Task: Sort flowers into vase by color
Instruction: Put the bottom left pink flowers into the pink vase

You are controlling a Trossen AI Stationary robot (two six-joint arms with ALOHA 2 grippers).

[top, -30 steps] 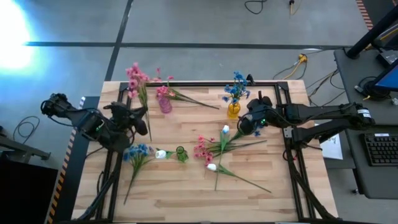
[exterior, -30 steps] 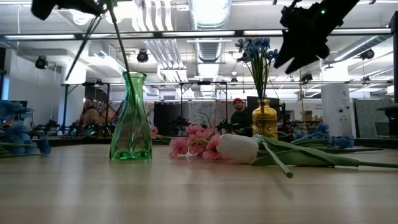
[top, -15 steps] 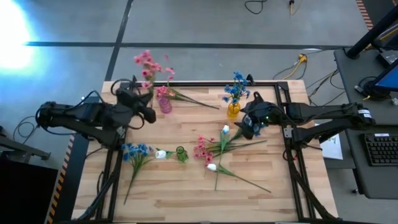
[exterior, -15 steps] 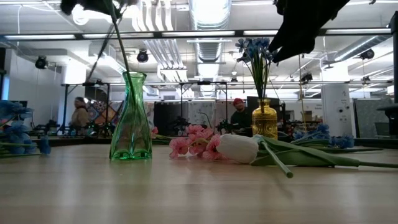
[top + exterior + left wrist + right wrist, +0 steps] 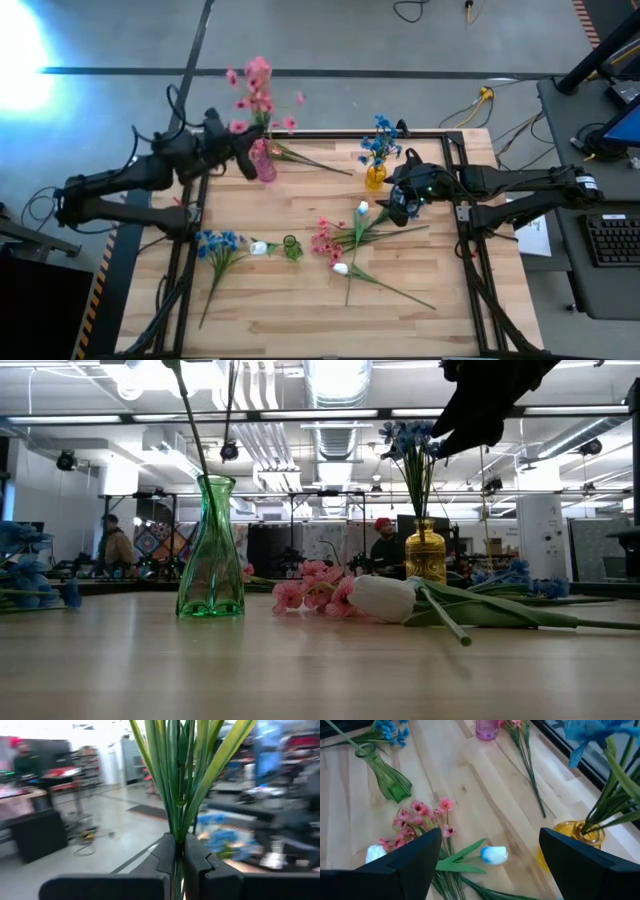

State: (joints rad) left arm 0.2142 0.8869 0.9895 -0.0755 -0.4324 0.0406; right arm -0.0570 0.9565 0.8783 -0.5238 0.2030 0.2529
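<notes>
While I went looking for any brand or label, nothing readable turns up on the vases or the arms, so here's just the layout. Left gripper [image 5: 243,160] is clamped tight on a pink sprig [image 5: 256,88], held up over the pink vase [image 5: 265,166] at the table's [image 5: 300,310] far edge; the left wrist view shows its fingers [image 5: 167,855] pinching a bunch of green stems. Another pink sprig [image 5: 300,157] lies just beside that vase. Right gripper [image 5: 400,205] hangs with its jaws spread wide and nothing in them, next to the yellow vase [image 5: 375,178], which already holds blue flowers [image 5: 379,138]. Mid-table there's a green vase [image 5: 291,247], with a white tulip standing in it and a blue bunch [image 5: 220,245] lying left of it, and loose pink blossoms [image 5: 325,240] plus two more white flowers [image 5: 341,268] lying to its right.
</notes>
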